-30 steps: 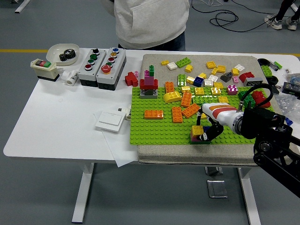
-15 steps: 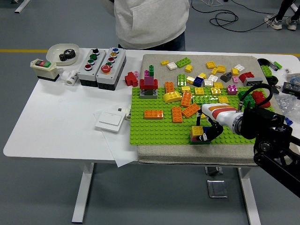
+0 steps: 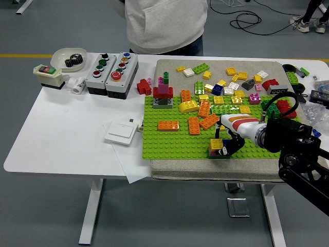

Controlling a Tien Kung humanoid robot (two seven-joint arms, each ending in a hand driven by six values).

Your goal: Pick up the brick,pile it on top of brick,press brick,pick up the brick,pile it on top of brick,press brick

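A yellow brick (image 3: 216,143) sits on top of a small stack of a purple and a green brick (image 3: 217,153) near the front edge of the green baseplate (image 3: 175,141). My right hand (image 3: 229,144) reaches in from the right, its black fingers curled against the yellow brick's right side. A taller stack of grey, red, pink and green bricks (image 3: 163,93) stands at the baseplate's back left. Several orange bricks (image 3: 201,120) lie loose in the middle. The left hand is out of view.
Loose bricks (image 3: 234,82) are scattered over the grey mat behind the baseplate. Two button boxes (image 3: 112,67), a switch (image 3: 49,75), a bowl with a gear (image 3: 69,58) and a white plate (image 3: 121,133) lie on the left. A person (image 3: 164,25) stands at the far side.
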